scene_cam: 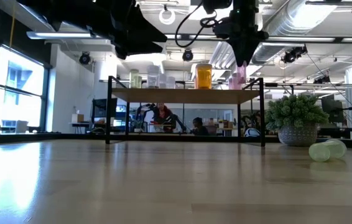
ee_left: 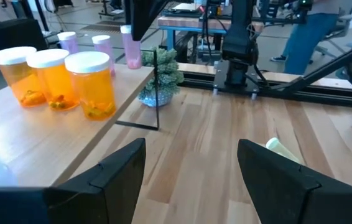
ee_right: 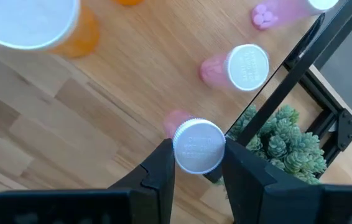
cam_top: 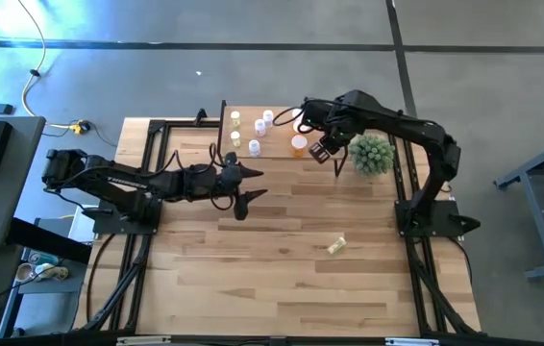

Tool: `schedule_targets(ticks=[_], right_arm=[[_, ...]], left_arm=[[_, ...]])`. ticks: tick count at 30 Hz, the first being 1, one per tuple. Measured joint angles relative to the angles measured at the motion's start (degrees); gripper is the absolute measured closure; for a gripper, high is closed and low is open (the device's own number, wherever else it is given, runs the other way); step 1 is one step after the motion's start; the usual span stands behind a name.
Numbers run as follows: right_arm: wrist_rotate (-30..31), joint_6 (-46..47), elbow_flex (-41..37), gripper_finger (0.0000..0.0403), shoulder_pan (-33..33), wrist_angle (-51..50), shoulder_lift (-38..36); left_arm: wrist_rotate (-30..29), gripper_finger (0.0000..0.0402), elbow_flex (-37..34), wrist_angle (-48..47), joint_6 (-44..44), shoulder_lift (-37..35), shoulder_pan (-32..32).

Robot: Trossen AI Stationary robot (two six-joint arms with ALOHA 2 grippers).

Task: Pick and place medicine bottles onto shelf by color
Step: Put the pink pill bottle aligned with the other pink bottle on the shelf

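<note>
The shelf (cam_top: 282, 156) stands at the table's far middle. On it stand orange bottles (ee_left: 92, 84), pink bottles (ee_right: 238, 67), yellow-green bottles (cam_top: 235, 120) and white or clear ones (cam_top: 258, 125). My right gripper (cam_top: 322, 149) is over the shelf's right near corner, shut on a pink bottle (ee_right: 199, 145). My left gripper (cam_top: 259, 183) is open and empty, just in front of the shelf, above the table. One yellow-green bottle (cam_top: 337, 245) lies on its side on the table's right part. My right gripper pinches the pink bottle's white cap (ee_right: 191, 146) between its two fingers, one on each side. The fingers come from above, pointing down. The bottle is upright at the shelf's corner (ee_left: 130, 53); whether its base rests on the shelf top, I cannot tell.
A green spiky plant in a pot (cam_top: 371, 154) stands on the table just right of the shelf, close to my right gripper. The arms' black frames run along the table's left and right sides. Bare plank table (cam_top: 253, 279) lies in front of the shelf.
</note>
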Motion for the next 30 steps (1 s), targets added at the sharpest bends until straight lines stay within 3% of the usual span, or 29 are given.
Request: schedule_targets(ticks=[15, 25, 30], right_arm=[[-1.4, -0.2, 0.0, 0.0304, 1.1, -1.7, -2.8], [2.6, 0.7, 0.0, 0.0304, 6.2, -1.7, -5.7], [3.8, 2.6, -5.6, 0.0304, 8.2, 1.1, -6.1]], left_arm=[[0.4, 0.0158, 0.0, 0.0, 0.2, 0.0, 0.0], [0.4, 0.0158, 0.0, 0.1, 0.1, 0.0, 0.0], [0.4, 0.0158, 0.0, 0.1, 0.1, 0.0, 0.0]])
